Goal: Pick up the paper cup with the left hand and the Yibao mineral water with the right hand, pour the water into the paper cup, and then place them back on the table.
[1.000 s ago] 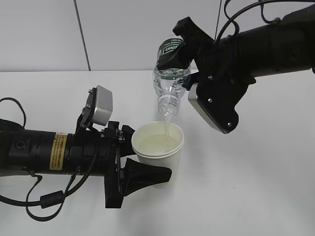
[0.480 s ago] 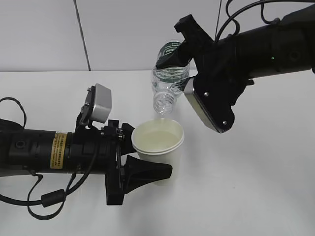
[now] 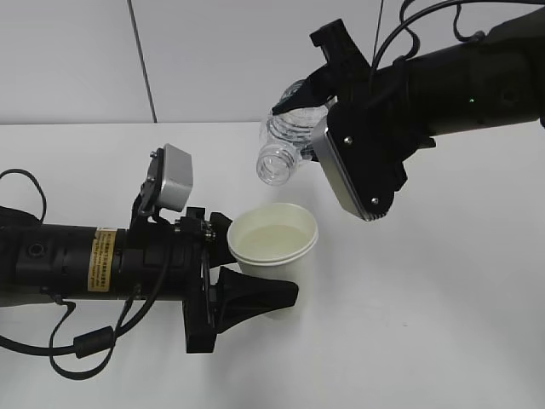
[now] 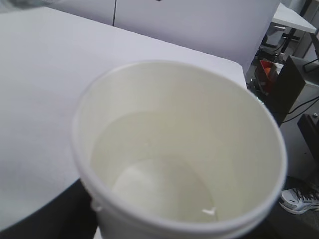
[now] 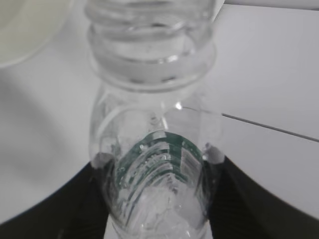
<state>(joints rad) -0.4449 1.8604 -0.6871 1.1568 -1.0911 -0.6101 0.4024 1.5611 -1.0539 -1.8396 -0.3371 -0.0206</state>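
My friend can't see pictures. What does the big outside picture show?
A black robot arm's end effector holds a clear, capless water bottle tilted above a white paper cup with water in it. Another black arm's end effector grips the cup over a white table.

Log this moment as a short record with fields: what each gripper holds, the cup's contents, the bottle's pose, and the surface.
left gripper: shut on the paper cup, held upright
right gripper: shut on the Yibao mineral water
cup contents: water, partly filled
bottle pose: tilted, open mouth aimed down and left, above the cup and apart from it
pour: no stream visible
table: white
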